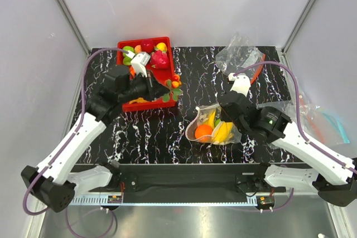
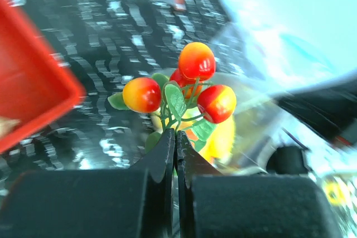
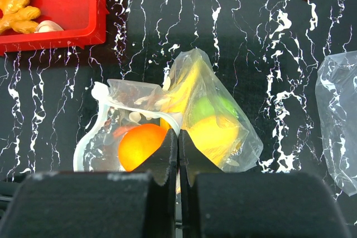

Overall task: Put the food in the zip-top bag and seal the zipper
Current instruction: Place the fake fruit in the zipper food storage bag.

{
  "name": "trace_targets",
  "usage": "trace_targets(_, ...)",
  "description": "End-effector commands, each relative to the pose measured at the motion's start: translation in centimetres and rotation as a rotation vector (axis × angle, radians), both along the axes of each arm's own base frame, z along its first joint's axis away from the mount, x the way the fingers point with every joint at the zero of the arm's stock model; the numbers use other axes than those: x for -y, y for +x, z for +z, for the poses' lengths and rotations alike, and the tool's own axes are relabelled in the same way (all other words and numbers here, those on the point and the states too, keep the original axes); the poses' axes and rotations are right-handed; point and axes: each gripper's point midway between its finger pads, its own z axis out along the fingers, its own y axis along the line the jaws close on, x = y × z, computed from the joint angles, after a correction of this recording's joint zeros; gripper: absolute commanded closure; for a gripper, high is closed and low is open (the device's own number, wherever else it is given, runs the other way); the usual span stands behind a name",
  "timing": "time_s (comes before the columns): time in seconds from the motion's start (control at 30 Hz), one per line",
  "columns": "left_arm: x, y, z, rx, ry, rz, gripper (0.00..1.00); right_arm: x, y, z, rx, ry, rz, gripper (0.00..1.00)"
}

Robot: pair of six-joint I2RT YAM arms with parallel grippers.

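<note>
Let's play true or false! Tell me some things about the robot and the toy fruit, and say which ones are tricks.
1. The orange is inside the dotted bag. True.
2. The left jaws are wide open and empty. False: they are shut on the stem of a sprig of little red-yellow fruits.
3. The tray is blue. False: it is red.
4. A yellow fruit is in the bag too. True.
5. The right jaws are shut. True.
</note>
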Motion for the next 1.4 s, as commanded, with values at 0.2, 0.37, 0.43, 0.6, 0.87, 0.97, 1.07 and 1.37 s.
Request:
trace_targets(0.2,5.5,-6.4,-0.1,0.073,-0.057,-0.275,1.0,-0.3,0.7,1.7,0.045,0.056,-0.027,1.0)
trace_targets(0.37,8.8,-9.6,-1.1,0.09,-0.036,-0.394,1.0,-0.3,0.6,1.8,0.045,0.065,-0.025,1.0)
trace_targets(0.43,9.7,-10.0,-1.5,0.1,-0.023,-0.41,1.0,-0.2,0.5,1.9,0.048,0.07,-0.026,1.0)
trace_targets(0.6,11.8,-11.0,-3.7,0.049,0.021,-0.464,1.0,-0.2,0.4,2.1,0.05,0.078,-0.021,1.0)
trace_targets(0.87,15.2,-6.9,-7.7,-0.001,0.133,-0.401,1.0,-0.5,0.0,2.1,0.042,0.108,-0.002,1.0)
trace_targets(0.97,16.6,-6.2,-6.9,0.005,0.114,-0.404,1.0,-0.3,-0.2,2.1,0.043,0.122,-0.005,1.0)
trace_targets(1.07,18.1,-6.7,-7.3,-0.003,0.114,-0.433,0.76,-0.1,-0.3,2.2,0.046,0.127,-0.008,1.0)
trace_targets(1.37,14.5,-8.5,-4.6,0.064,0.143,-0.355,0.31,0.8,-0.6,1.9,0.05,0.121,-0.03,1.0)
